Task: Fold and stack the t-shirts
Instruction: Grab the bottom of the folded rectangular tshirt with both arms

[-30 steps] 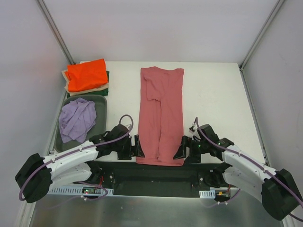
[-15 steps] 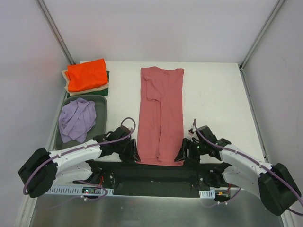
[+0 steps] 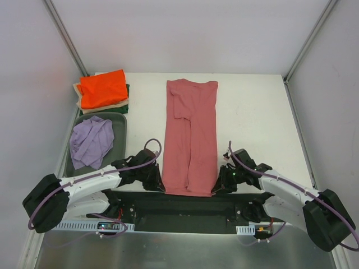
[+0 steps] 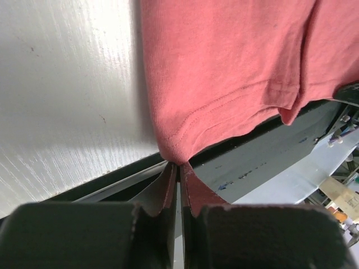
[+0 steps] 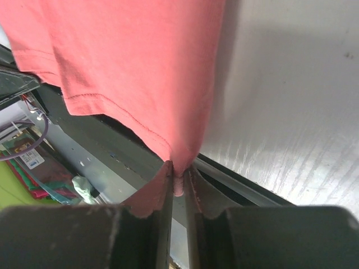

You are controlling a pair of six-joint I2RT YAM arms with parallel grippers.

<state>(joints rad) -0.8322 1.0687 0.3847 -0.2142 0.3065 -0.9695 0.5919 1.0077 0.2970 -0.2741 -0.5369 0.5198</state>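
A dusty rose-red t-shirt [image 3: 189,134] lies folded into a long strip down the middle of the white table, its hem at the near edge. My left gripper [image 3: 161,186] is shut on the hem's left corner [image 4: 175,152]. My right gripper [image 3: 215,188] is shut on the hem's right corner [image 5: 180,162]. Both pinch only a small tip of the cloth. A folded bright orange t-shirt [image 3: 102,88] tops a stack at the back left, over a beige one [image 3: 116,107] and a dark green one [image 3: 127,90]. A crumpled lavender t-shirt [image 3: 91,141] lies in the bin.
The grey plastic bin [image 3: 120,134] stands at the left, just ahead of my left arm. The table's near edge and the black base rail [image 3: 185,208] run right below both grippers. White walls close in the table on three sides.
Both grippers have shut on the hem corners. The shirt itself has not visibly shifted.
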